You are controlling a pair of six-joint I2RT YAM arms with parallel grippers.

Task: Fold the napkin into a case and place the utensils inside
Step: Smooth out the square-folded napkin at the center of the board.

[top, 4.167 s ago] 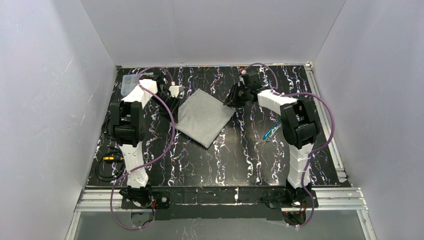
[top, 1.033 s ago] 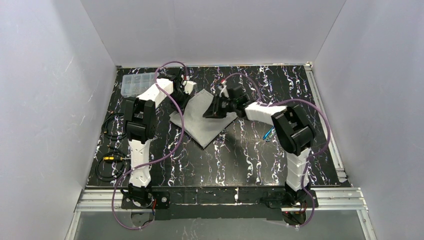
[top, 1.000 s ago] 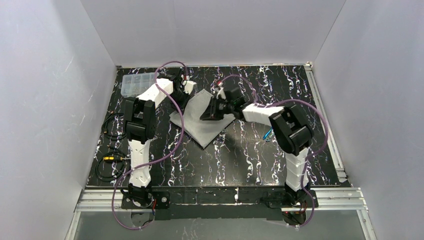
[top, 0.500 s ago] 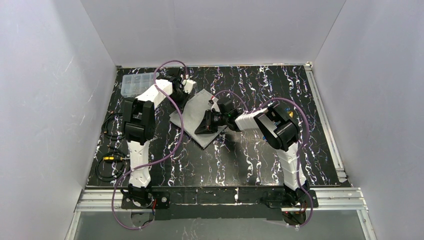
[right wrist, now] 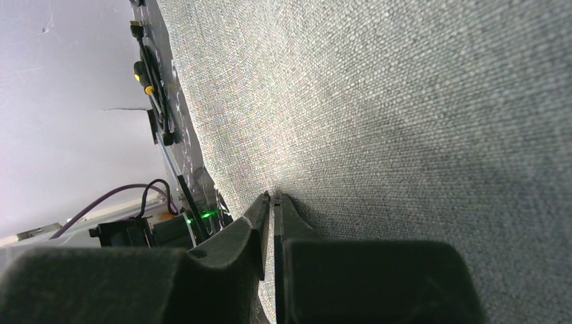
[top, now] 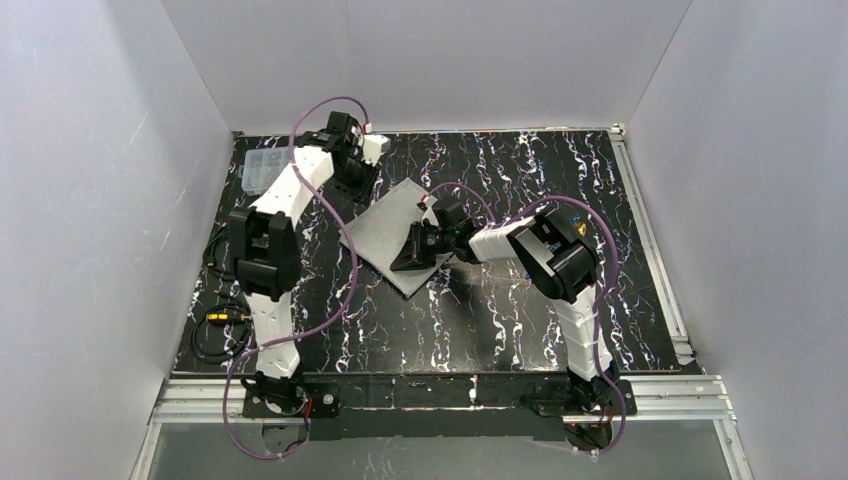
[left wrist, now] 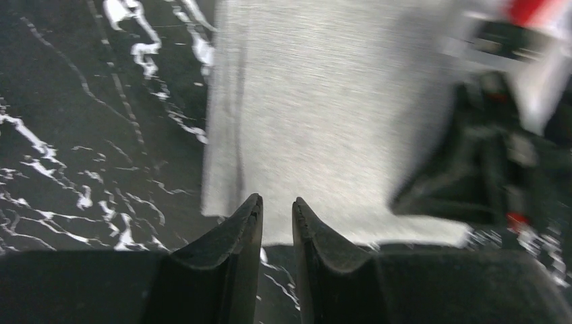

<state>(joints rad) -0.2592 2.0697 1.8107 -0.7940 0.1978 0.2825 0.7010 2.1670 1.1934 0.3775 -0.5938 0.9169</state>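
A: What's in the compartment box (top: pixel 255 172)?
B: Too small to tell. Right of it the napkin (top: pixel 385 225) lies folded on the desk (top: pixel 520 300); right end effector (right wrist: pixel 272 198) clenched on it, left end effector (left wrist: pixel 276 206) released, empty

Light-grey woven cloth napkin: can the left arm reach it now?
Probably yes: the left gripper hangs just beside the napkin, nothing between them; the right gripper sits at its near end.

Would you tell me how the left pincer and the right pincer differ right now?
The left pincer shows a clear gap and holds nothing; the right pincer is nearly shut, seemingly pinching the napkin. The left hangs beside the napkin; the right is over it. Both point at it.
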